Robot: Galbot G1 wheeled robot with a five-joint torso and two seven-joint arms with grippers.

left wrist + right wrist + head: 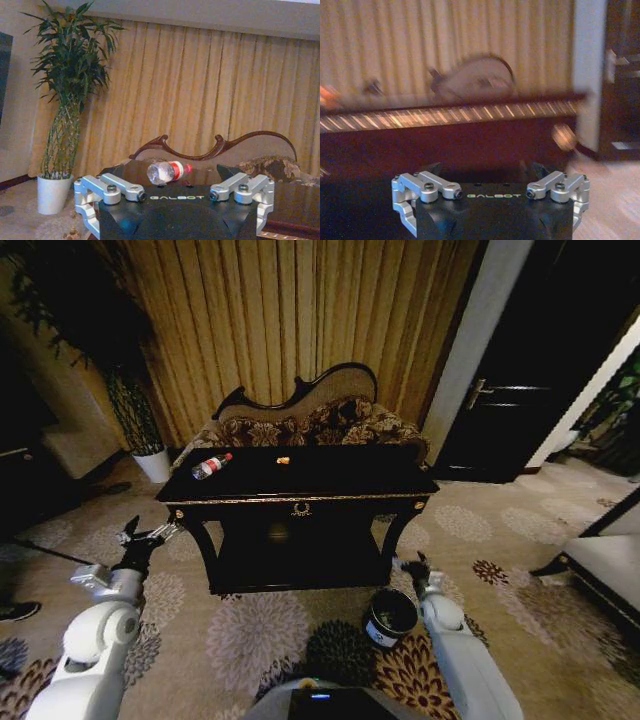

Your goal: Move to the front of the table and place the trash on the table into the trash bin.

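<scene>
Curtains (300, 310) in gold-brown folds cover the wall at the back, and a patterned carpet (250, 635) of large flower medallions runs across the floor. The table (300, 502), glossy black with gold trim and a lower shelf, stands in the middle of the head view, with the curved-back floral sofa (310, 415) just behind it. A tall leafy plant in a white pot (152, 465) stands beyond the table's left end, and a dark door (520, 390) shows at the back right.

The left arm reaches forward on the left, its left gripper (148, 536) beside the table's front left corner and higher than the tabletop; its fingers look spread apart, with nothing between them. The right arm reaches forward on the right, its right gripper (412, 566) low near the table's front right leg; its fingers are apart.

The trash bin (390, 617), small, black and cylindrical with a white label, stands on the carpet in front of the table's right leg, just beside the right arm.

The clear plastic bottle (211, 466) with a red label and cap lies on its side near the tabletop's left rear corner. The orange-yellow scrap (283, 460) lies on the tabletop near the rear edge, to the right of the bottle and apart from it.
</scene>
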